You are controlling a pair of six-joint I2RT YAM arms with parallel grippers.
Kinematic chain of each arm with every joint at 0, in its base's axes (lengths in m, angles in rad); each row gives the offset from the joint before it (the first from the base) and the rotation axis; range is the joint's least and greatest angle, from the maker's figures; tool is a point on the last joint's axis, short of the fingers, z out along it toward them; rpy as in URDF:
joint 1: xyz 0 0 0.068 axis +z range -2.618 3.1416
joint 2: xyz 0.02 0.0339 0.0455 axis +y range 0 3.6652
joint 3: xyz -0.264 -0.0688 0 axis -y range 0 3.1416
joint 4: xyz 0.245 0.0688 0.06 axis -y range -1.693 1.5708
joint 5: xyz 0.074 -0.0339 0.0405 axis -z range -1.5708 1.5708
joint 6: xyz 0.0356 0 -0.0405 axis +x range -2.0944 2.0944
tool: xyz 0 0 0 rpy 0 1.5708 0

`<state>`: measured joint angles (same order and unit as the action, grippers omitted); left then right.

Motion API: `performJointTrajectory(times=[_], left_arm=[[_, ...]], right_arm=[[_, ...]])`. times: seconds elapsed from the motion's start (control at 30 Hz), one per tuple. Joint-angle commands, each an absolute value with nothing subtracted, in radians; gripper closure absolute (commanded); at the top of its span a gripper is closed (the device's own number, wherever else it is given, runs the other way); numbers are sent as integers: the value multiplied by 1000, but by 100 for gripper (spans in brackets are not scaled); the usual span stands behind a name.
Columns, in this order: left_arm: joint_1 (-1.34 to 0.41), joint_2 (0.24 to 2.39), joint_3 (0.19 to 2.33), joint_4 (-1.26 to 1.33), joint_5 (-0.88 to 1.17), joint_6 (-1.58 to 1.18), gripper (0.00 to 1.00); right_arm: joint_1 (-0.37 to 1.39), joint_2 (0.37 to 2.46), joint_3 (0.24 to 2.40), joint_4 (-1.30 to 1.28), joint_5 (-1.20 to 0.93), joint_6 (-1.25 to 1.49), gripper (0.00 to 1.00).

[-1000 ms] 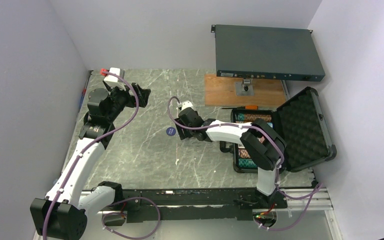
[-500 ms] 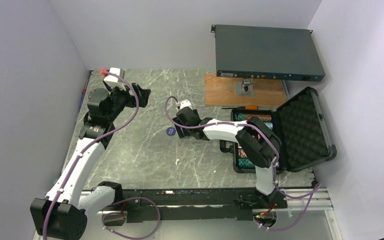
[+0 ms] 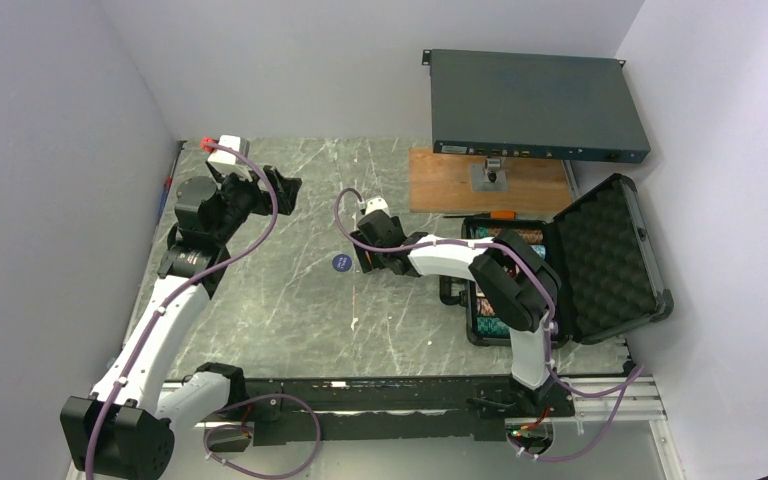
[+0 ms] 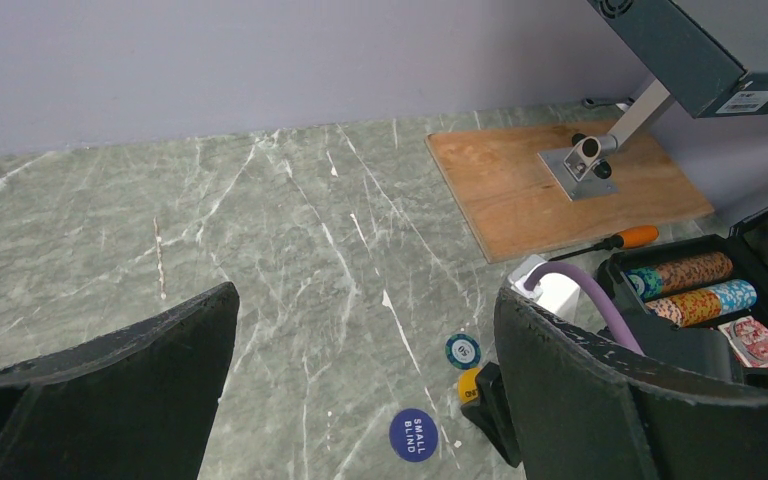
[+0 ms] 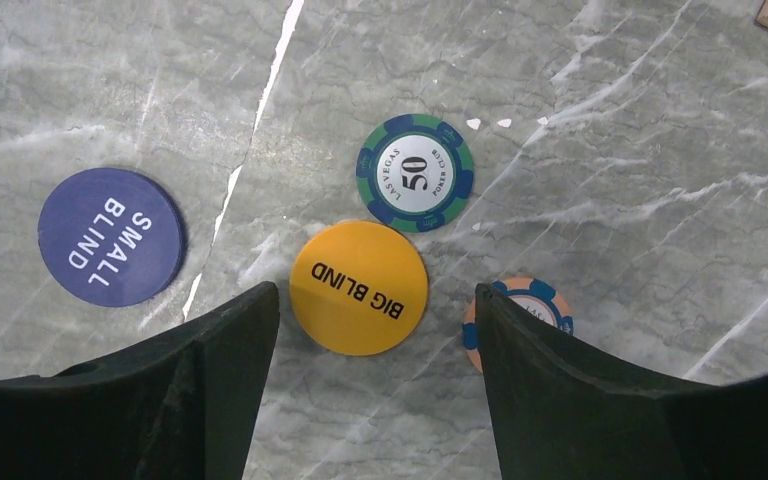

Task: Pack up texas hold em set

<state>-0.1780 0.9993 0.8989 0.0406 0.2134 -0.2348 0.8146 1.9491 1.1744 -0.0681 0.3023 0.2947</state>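
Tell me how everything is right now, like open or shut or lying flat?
case: open, lid up, chips inside.
left gripper: open, empty.
right gripper: open, fingers either side of the big blind button.
big blind button: flat on table, not gripped.
small blind button: flat on table.
green 50 chip: flat on table.
orange chip: flat, partly hidden by a finger.

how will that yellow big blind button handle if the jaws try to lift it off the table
The BIG BLIND button looks like a thin, rigid disc lying flat on the marble tabletop, so it probably offers little edge to grip and may slide on the smooth stone. Likely light; it should not roll while flat.
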Motion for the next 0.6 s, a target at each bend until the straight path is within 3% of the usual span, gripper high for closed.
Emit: performJointTrajectory(times=[0.0, 0.57], left_arm=[[-173, 996, 942, 85, 232, -255, 1], [-172, 997, 942, 84, 236, -256, 1]], right_arm=[[810, 1965, 1202, -34, 282, 296, 28], [806, 1985, 1183, -12, 232, 322, 39]])
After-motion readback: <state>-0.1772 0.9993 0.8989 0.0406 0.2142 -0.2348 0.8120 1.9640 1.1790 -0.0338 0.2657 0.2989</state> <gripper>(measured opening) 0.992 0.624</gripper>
